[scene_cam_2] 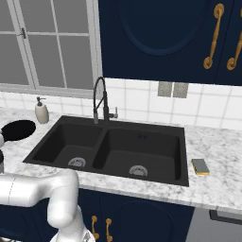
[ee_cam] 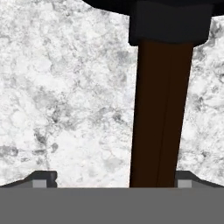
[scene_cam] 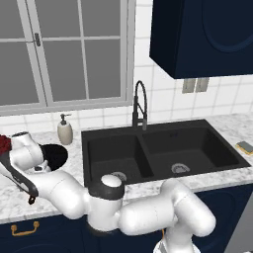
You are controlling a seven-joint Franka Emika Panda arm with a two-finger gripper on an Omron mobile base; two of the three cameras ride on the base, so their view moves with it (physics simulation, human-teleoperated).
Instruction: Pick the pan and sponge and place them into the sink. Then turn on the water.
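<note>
One round black frying pan (scene_cam: 53, 156) with a long, thin reddish-brown handle (ee_cam: 161, 113) lies on the white marbled stone tabletop (scene_cam_2: 222, 160) to the left of the sink, just in front of one white soap dispenser (scene_cam: 64, 129). In the hand view the handle runs straight up from the bottom edge to the dark collar at the pan's rim, with the tabletop behind it. The gripper (ee_cam: 111, 179) hangs over that handle with its two dark finger tips (ee_cam: 41, 178) spread wide, one at each side of the bottom of the hand view; the handle stands just inside the right-hand tip, and I cannot tell whether it touches it. One black rectangular sink (scene_cam_2: 156, 130) with two basins is set in the tabletop, each basin with one round metal drain: the left (scene_cam_2: 76, 161) and the right (scene_cam_2: 138, 170). One tall black arched faucet (scene_cam_2: 100, 99) with a coiled spring neck rises behind the divider between the basins. One small rectangular sponge (scene_cam_2: 200, 166), yellow with a grey-green top, lies flat on the tabletop just to the right of the sink, well apart from the pan.
</note>
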